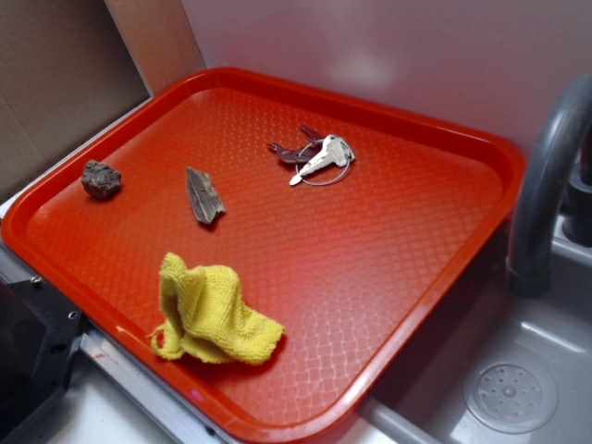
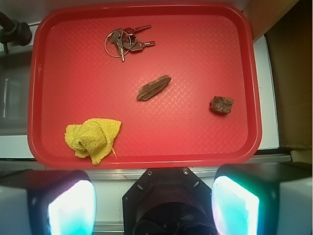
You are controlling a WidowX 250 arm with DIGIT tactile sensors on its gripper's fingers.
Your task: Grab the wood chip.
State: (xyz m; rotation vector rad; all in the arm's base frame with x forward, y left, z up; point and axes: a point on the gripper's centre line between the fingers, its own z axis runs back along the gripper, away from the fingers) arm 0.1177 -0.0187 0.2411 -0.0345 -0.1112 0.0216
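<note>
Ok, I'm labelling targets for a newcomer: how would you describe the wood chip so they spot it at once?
Look at the red tray beside the sink. Near its middle, between the bunch of keys and the yellow cloth, lies the wood chip. It is a flat, elongated grey-brown sliver with streaky grain, unlike the rounder, lumpy dark rock nearer the tray's edge.

1. The gripper [image 2: 154, 196] shows in the wrist view along the bottom edge, with its two fingers spread far apart and nothing between them.
2. One finger pad [image 2: 71, 208] sits at the lower left of that view and the other at the lower right; both glow pale teal-white.
3. A dark wrist housing [image 2: 168, 200] sits between the fingers, with small screws along its upper edge.
4. In the exterior view, a black part of the arm [image 1: 32, 356] shows at the near left corner.
</note>
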